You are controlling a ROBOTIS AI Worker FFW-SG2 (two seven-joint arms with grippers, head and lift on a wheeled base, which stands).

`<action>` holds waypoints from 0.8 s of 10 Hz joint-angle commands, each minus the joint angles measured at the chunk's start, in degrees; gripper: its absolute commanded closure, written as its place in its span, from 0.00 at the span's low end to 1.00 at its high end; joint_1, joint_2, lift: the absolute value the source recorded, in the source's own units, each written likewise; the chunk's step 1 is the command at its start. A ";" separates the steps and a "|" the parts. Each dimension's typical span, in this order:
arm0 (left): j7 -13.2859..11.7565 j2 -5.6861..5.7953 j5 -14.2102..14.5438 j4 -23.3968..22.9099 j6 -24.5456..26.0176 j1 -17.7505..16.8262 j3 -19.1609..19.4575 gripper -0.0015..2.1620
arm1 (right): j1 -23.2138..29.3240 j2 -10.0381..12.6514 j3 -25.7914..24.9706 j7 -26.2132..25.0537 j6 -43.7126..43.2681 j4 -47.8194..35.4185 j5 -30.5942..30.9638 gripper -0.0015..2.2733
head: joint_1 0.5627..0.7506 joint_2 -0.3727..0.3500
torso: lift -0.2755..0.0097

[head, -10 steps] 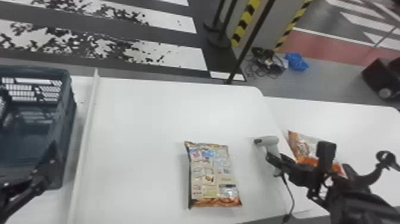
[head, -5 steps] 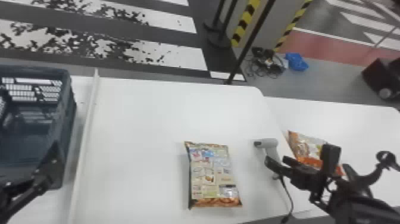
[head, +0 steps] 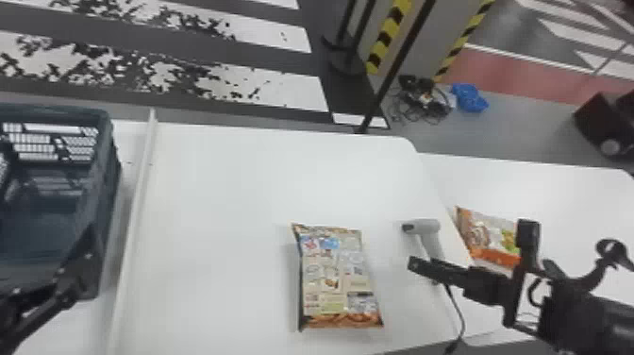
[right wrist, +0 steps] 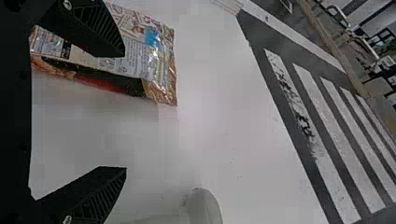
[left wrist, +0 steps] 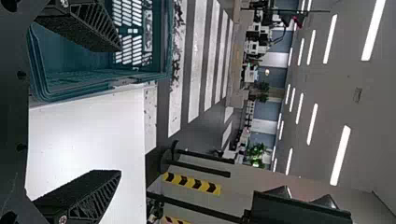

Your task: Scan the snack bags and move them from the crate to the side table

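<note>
With twelve o'clock pointing straight away from the robot and the large snack bag [head: 335, 278] at the clock's centre, everything else falls around it. That bag lies flat on the white counter [head: 236, 189], its panelled, many-coloured side up, one short orange-brown end toward six o'clock. A grey handheld scanner [head: 431, 231] rests near it at two o'clock, on the same counter, with a dark cord [head: 455, 302] running from it toward the near edge. Between two and three, well apart from the large bag, an orange and white snack bag [head: 488, 236] lies on the side table [head: 566, 193], partly hidden by the right arm.

The right gripper [head: 469, 248] is near three o'clock, its arm coming in from about four. Its fingers stand wide apart and hold nothing. In the head view one finger crosses in front of the scanner's handle; whether they touch, I cannot tell.

The blue-green crate [head: 106, 193] stands between nine and ten, past a raised white strip [head: 137, 207]. The left gripper [head: 70, 278] is at nine o'clock, overlapping the crate's near corner in the head view. Its fingers are also spread wide with nothing between them; contact with the crate cannot be judged.
</note>
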 commanded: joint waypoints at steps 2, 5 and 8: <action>0.08 0.25 0.09 0.14 0.12 0.17 0.36 0.03 | -4.54 -2.95 7.35 3.54 7.06 4.61 3.37 0.04 | 0.70 0.03 | 0.66; 0.08 0.34 0.27 0.32 0.12 0.26 0.62 0.03 | -7.17 -3.39 13.68 7.32 5.47 8.92 7.32 0.04 | 0.70 0.07 | 0.66; 0.00 0.34 0.27 0.58 0.12 -0.18 0.62 0.03 | -7.26 -3.13 15.44 9.78 6.18 9.01 6.09 0.04 | 0.70 0.11 | 0.66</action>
